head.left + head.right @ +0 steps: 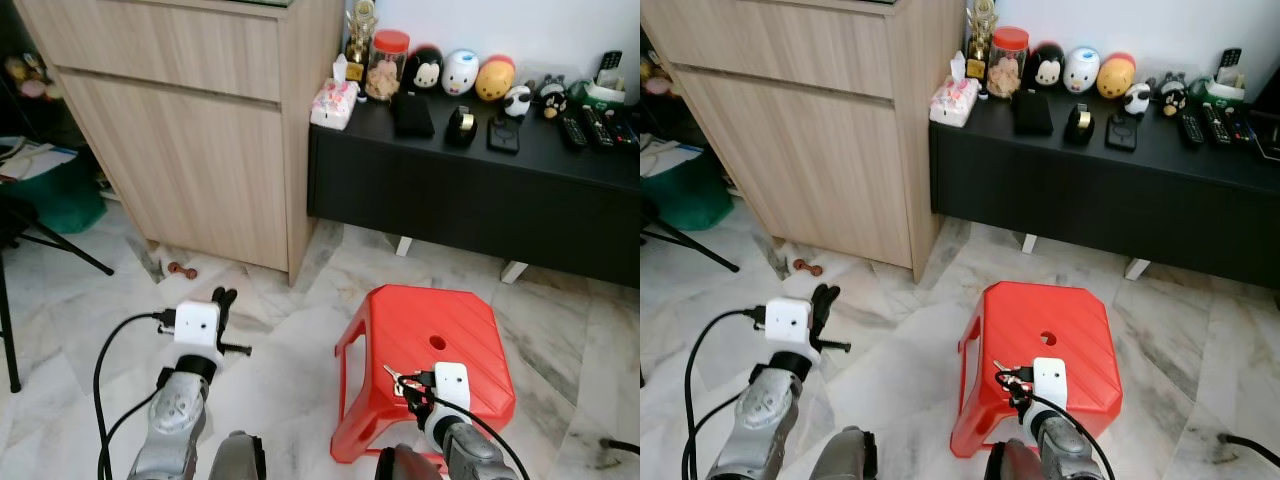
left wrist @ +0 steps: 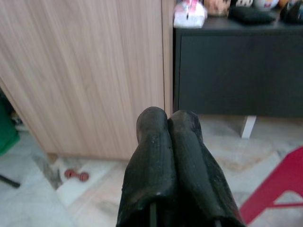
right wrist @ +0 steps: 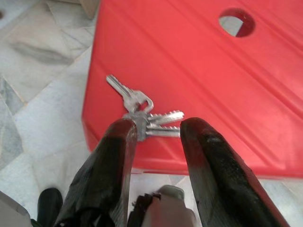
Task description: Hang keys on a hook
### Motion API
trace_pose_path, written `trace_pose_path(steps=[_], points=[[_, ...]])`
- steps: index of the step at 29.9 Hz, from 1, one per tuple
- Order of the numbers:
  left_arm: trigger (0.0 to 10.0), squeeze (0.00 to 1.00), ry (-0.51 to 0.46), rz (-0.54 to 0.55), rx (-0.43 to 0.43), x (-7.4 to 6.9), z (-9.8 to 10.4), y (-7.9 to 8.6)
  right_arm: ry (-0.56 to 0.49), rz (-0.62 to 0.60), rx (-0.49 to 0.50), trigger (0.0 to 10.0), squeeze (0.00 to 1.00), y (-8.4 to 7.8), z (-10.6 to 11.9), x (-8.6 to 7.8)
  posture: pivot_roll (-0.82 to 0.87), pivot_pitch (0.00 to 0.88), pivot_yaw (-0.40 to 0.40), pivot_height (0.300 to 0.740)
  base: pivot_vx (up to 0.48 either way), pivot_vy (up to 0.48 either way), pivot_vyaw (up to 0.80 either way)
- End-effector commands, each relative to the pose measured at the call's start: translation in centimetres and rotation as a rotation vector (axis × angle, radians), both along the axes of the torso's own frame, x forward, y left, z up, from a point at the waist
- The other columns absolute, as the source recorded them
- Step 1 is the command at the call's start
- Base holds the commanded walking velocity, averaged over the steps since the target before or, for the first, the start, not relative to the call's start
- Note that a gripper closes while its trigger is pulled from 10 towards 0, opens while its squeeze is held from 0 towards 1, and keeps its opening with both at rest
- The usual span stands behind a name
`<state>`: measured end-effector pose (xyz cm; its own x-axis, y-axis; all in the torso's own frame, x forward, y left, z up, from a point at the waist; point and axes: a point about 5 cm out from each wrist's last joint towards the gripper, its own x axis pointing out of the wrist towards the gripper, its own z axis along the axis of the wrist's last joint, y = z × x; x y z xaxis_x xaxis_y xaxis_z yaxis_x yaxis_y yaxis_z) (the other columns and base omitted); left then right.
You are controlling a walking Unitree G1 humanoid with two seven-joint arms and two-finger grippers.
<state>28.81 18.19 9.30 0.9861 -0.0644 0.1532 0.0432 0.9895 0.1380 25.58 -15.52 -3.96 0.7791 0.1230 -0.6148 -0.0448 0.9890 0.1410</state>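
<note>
From the head camera, a red plastic stool with a ribbed top and a round hole stands on the pale marble-patterned floor. The right pincer hangs over its near left corner with a bunch of silver keys at its tips. The left pincer is raised over the floor, well apart from the stool, pointing toward a light wood-grain cabinet. Beside the cabinet runs a low black surface carrying a clear jar with a red lid and brownish contents, a tissue pack, round toy figures and remote controls. In the left wrist view, the left pincer's two rubbery black fingers are pressed together with nothing between them, aimed at the cabinet's base, where a small reddish dumbbell-shaped thing lies on the floor. In the right wrist view, the right pincer's fingers are spread; the toothed metal keys lie on the stool's top near its glossy edge, between and just beyond the fingertips.
</note>
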Motion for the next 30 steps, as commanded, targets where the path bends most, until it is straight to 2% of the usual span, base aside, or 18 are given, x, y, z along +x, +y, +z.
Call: trace_pose_path(steps=[1, 8, 14, 30], points=[[10.0, 0.00, -0.011, 0.011, -0.025, 0.0, 0.5, 0.0, -0.014, 0.014, 0.008, 10.0, 0.00, 0.2, 0.2, 0.2, 0.18, 0.203, -0.100, 0.647, 0.000, 0.000, 0.00], [10.0, 0.00, -0.068, 0.013, -0.041, 0.1, 2.7, -0.7, -0.045, 0.091, 0.038, 10.0, 0.00, 1.0, 0.6, 0.6, 0.19, 0.231, -0.116, 0.647, 0.000, 0.000, 0.00], [10.0, 0.00, -0.091, 0.016, -0.050, 0.0, 3.8, -0.9, -0.029, 0.112, 0.034, 10.0, 0.00, 0.9, 0.6, 0.6, 0.19, 0.253, -0.125, 0.647, 0.000, 0.000, 0.00], [10.0, 0.00, -0.154, 0.021, -0.084, -0.8, 6.7, -2.0, -0.044, 0.091, 0.075, 10.0, 0.00, 1.7, 1.0, 1.2, 0.21, 0.310, -0.149, 0.647, 0.000, 0.000, 0.00]])
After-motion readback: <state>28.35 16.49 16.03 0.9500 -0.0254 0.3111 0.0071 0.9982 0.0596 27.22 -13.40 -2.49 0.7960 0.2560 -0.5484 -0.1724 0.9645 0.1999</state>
